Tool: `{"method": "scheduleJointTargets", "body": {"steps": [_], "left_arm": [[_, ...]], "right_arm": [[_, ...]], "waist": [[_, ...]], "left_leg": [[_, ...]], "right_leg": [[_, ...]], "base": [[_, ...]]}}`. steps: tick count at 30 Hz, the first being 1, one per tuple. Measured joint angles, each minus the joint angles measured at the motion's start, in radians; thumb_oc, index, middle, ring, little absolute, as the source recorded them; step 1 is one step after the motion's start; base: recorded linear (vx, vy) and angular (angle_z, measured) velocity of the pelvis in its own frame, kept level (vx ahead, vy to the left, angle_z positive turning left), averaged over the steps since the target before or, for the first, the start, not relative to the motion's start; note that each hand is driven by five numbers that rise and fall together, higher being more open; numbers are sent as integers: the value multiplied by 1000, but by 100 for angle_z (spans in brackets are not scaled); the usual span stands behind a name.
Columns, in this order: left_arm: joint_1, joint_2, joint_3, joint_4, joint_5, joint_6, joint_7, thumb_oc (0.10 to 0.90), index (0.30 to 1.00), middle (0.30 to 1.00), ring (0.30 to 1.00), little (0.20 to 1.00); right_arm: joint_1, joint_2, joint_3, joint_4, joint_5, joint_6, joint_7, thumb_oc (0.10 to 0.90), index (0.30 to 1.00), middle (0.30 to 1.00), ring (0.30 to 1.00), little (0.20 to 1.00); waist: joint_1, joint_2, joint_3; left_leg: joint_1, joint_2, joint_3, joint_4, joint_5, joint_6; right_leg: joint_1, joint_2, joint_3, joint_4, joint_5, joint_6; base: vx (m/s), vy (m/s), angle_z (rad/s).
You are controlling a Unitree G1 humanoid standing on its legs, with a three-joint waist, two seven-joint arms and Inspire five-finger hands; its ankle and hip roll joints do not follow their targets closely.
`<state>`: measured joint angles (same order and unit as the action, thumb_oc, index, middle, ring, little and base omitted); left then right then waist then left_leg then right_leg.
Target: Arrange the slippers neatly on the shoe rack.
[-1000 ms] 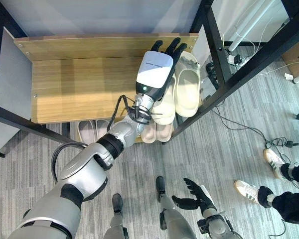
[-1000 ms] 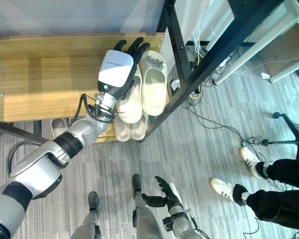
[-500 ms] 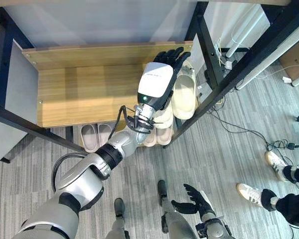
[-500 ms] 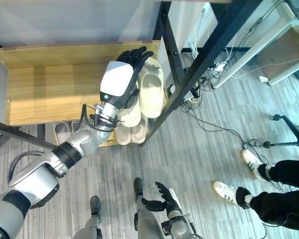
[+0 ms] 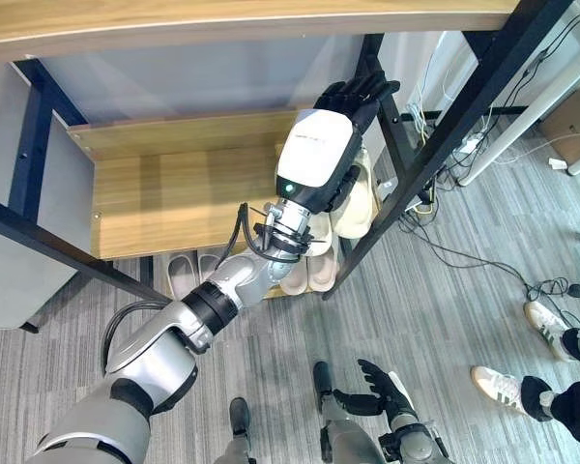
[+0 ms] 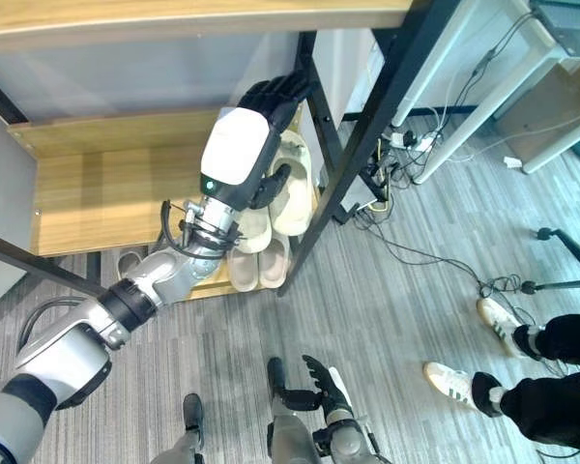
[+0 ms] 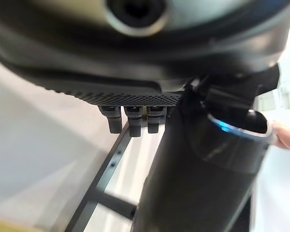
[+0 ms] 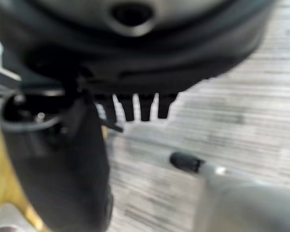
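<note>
At the right end of the wooden shelf of the black-framed shoe rack [image 5: 174, 184], the left hand [image 5: 343, 111] has lifted off the pair of cream foam slippers [image 6: 288, 188]. A second ago its straight fingers lay on the toes; now the hand hangs above them, fingers relaxed and apart, holding nothing. The whole view has also shifted, so the camera moved as well. The cream pair lies side by side against the rack's right post, so this placement looks finished. Two more pairs, pale pink slippers [image 5: 309, 275], sit on a lower wooden shelf under the shelf's front edge, partly hidden by the shelf and the left arm; the cream pair's toes are partly covered too. The right hand [image 5: 387, 391] hangs low over the floor, fingers spread and empty.
</note>
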<state>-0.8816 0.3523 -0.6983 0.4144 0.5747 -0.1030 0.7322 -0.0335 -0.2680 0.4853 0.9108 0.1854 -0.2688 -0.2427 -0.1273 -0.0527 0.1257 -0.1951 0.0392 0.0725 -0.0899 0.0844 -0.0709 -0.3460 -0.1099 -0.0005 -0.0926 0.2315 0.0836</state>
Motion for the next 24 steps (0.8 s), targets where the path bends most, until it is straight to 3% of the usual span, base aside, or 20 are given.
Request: {"method": "scheduleJointTargets", "body": {"steps": [8, 11, 14, 18, 24], "left_arm": [[292, 78, 126, -129, -25, -25, -1, 800, 900, 900, 900, 900], [407, 165, 216, -144, -30, -29, -7, 800, 900, 900, 900, 900], [448, 158, 279, -140, -84, -21, -37, 800, 900, 900, 900, 900], [467, 110, 278, -139, -145, -23, -72, 800, 900, 900, 900, 900], [481, 49, 173, -139, -153, -41, -100, 800, 900, 900, 900, 900]], "right_arm": [[3, 54, -62, 46, 34, 27, 0, 800, 900, 900, 900, 900], [180, -7, -81, -206, 33, 23, 50, 800, 900, 900, 900, 900], [307, -78, -72, -302, 32, 8, 92, 800, 900, 900, 900, 900], [311, -75, -74, -249, 30, 37, 92, 800, 900, 900, 900, 900], [281, -63, -82, -251, 21, 33, 88, 800, 900, 900, 900, 900]], "waist": [[40, 15, -8], [36, 15, -9], [36, -4, -10], [32, -37, -12], [27, -43, -10]], "left_leg": [[40, 8, -18, 0, 0, -1], [42, 1, -12, 0, 0, -1], [48, 2, -14, 0, -1, 0], [51, 2, -14, 0, -1, 0], [46, 3, -11, 0, -1, 0]], "right_leg": [[54, 0, -25, -1, -17, 4], [53, -2, -21, 0, -11, 2], [61, -3, -24, 0, -12, 3], [62, -1, -23, 0, -16, 8], [56, 0, -20, 0, -16, 8]], "base": [[25, 7, 9], [-55, -23, -4], [-20, -27, 1], [0, 0, 0], [-33, -2, -1]]}}
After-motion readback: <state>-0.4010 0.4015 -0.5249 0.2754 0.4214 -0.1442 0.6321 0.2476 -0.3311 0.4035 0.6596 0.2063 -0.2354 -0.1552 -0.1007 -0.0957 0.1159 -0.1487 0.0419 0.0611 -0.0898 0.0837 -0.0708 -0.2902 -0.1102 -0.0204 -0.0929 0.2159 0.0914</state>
